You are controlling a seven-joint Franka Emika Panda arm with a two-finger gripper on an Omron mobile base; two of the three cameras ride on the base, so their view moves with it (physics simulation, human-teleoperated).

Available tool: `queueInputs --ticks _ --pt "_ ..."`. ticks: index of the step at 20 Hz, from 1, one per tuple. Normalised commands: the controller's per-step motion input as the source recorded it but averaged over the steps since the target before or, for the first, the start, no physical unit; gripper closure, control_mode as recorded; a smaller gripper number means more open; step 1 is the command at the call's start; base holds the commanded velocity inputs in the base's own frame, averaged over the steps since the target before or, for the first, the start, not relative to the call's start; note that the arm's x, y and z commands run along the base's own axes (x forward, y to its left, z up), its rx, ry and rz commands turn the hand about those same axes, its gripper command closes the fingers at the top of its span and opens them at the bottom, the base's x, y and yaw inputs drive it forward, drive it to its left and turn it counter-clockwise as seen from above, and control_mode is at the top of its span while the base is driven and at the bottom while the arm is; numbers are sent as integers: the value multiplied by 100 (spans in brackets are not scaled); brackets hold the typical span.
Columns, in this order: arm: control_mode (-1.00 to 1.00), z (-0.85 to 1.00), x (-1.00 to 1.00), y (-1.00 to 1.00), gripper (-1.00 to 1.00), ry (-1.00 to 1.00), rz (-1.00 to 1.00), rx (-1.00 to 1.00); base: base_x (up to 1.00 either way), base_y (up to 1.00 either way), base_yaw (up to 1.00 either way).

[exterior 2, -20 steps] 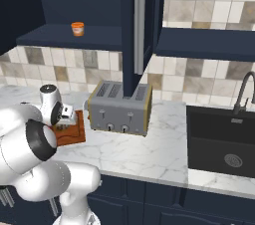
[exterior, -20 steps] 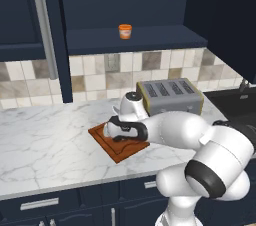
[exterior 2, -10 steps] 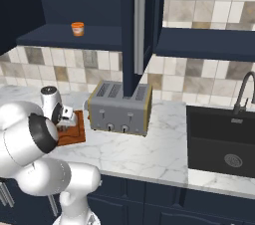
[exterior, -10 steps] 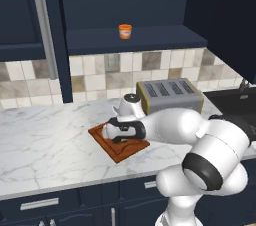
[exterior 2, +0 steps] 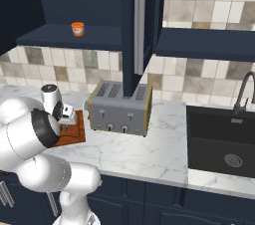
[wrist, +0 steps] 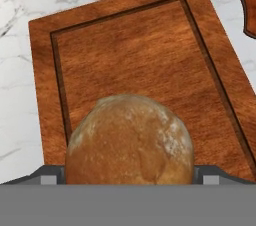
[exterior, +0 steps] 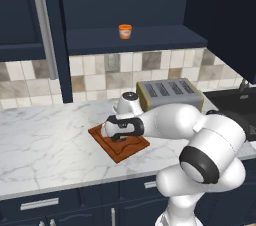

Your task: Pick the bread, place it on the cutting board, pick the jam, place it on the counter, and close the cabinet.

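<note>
The bread [wrist: 130, 140] is tan-brown with a pale mottled crust; the cutting board [wrist: 130, 55] is reddish-brown wood with a darker groove round its edge; the counter [exterior: 45, 145] is white marble with grey veins; the jam [exterior: 125, 31] is orange with a pale label; the cabinet [exterior 2: 134, 25] is dark navy with a silver bar handle; the toaster [exterior 2: 119, 112] is grey with tan ends.

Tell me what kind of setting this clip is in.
A rendered home kitchen: a marble counter over navy drawers, a four-slot toaster against a tiled backsplash, a dark sink with a tap, and a cutting board with bread on it.
</note>
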Motion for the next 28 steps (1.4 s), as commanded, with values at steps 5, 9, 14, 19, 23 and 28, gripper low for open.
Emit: queueInputs --ticks 5,9,14,19,23,28 --pt "-100 0 0 0 -100 0 0 0 0 0 0" --pt "-100 0 0 0 -100 0 0 0 0 0 0" --pt "-100 4 -5 0 -100 -6 0 0 0 0 0" --pt "-100 20 -22 0 -100 -17 0 0 0 0 0" --pt "-100 25 -27 0 -100 -21 0 0 0 0 0" --pt "-100 20 3 0 -100 -4 0 0 0 0 0"
